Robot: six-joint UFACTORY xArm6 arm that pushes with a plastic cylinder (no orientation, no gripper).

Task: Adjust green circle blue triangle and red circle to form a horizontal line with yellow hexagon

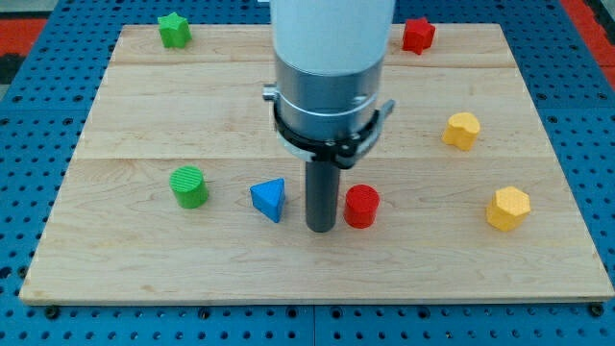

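On the pale wooden counter [135, 115], my tip [320, 229] stands between the blue triangular block [269, 199] at its nine o'clock and the red cylindrical block [361, 207] just beside it at three o'clock. The green cylindrical block [189, 186] lies farther out at nine o'clock, beyond the triangle. The yellow hexagonal block [507, 209] sits well apart at three o'clock, near the view's right edge. Another yellow block [461, 131], its shape unclear, lies at two o'clock. A green star-shaped block [174, 30] sits at ten o'clock near the view's top edge, and a red star-shaped block [417, 35] at one o'clock, also near the top.
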